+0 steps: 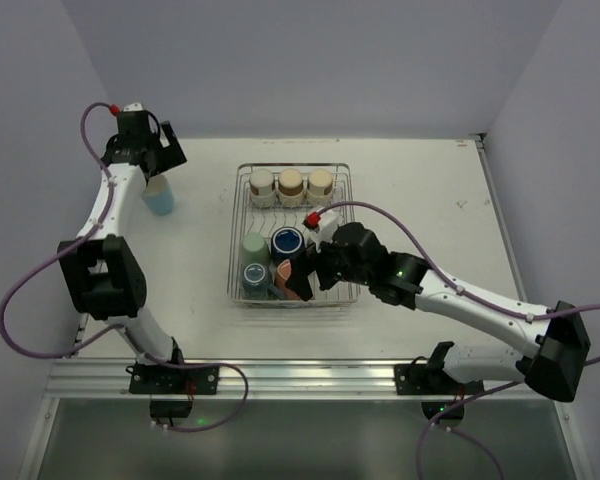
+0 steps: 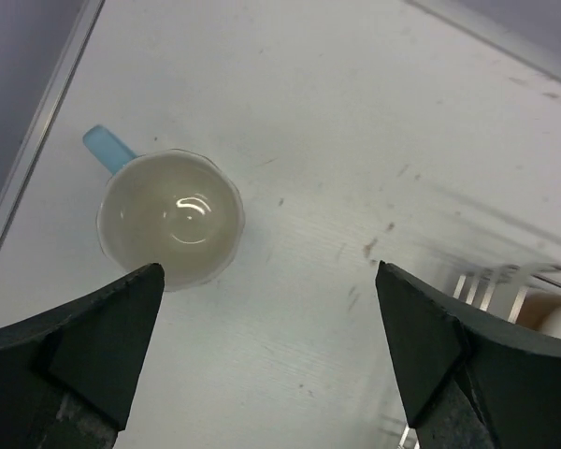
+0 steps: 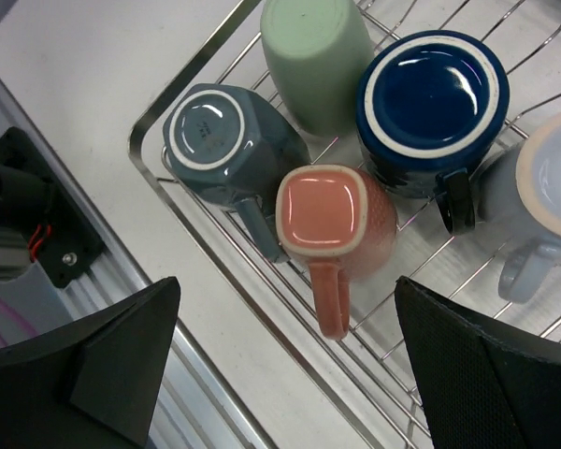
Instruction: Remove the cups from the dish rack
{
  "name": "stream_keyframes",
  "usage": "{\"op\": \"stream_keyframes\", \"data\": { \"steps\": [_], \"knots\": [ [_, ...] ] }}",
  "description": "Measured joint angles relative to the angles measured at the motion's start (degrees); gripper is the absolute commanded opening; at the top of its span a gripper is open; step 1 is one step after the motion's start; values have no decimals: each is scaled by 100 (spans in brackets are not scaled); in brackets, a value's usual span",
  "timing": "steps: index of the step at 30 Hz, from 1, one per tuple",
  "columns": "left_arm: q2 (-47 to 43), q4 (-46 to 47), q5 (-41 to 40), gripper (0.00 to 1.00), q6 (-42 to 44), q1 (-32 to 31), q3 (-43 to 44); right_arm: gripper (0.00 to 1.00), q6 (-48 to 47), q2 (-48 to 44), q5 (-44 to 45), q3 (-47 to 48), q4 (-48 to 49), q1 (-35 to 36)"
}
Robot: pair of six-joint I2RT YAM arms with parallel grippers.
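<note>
A light blue cup (image 1: 160, 197) stands upright on the table at the far left, apart from the dish rack (image 1: 238, 232). Its pale inside (image 2: 170, 220) faces up. My left gripper (image 2: 266, 281) hangs open above the table just beside it, holding nothing. In the rack, a salmon pink mug (image 3: 335, 220), a grey-blue mug (image 3: 220, 140), a sage green tumbler (image 3: 313, 56) and a navy mug (image 3: 430, 98) sit bottoms up. My right gripper (image 3: 288, 285) is open above the pink mug's handle at the rack's near rim (image 3: 196, 234).
Three cream and tan cups (image 1: 292, 182) line the rack's back row. A pale grey mug (image 3: 552, 182) lies to the right of the navy one. The right arm (image 1: 460, 300) stretches across the table's right half. A metal rail (image 1: 280, 375) runs along the near edge.
</note>
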Motion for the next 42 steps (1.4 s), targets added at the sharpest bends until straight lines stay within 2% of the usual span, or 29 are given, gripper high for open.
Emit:
{"op": "stream_keyframes", "data": {
  "steps": [7,12,16,20,25,28,29,31,32,37,40,42],
  "knots": [
    [-2170,1043,1137,100,-452,-50,-1768,99,-85,975,981,483,-313,348],
    [-3622,1471,1849,100,-693,-452,-3193,91,-74,1421,1379,671,-463,350],
    [-4618,1696,2339,100,-835,-723,-4083,89,-52,1764,1436,890,-459,354],
    [-5418,1753,2813,100,-914,-748,-4688,89,-26,2087,1421,1040,-444,374],
    [-5963,1742,3215,99,-920,-752,-4996,84,7,2459,1408,1182,-424,398],
    [-6157,1733,3453,98,-918,-754,-5053,74,33,2621,1412,1233,-385,400],
    [-6214,1725,3526,98,-918,-754,-5056,57,31,2645,1429,1237,-369,404],
    [-6308,1711,3679,97,-918,-754,-5056,39,26,2643,1451,1244,-352,407],
    [-6347,1705,3755,97,-916,-754,-5056,26,31,2638,1484,1246,-339,411],
    [-6413,1665,4192,94,-920,-754,-5012,15,61,2247,1633,1021,-297,415],
    [-6413,1674,4461,91,-940,-754,-4937,9,68,1502,1731,715,-264,415],
    [-6413,1711,4660,90,-984,-754,-4911,8,83,824,1755,542,-162,407]
  ]
}}
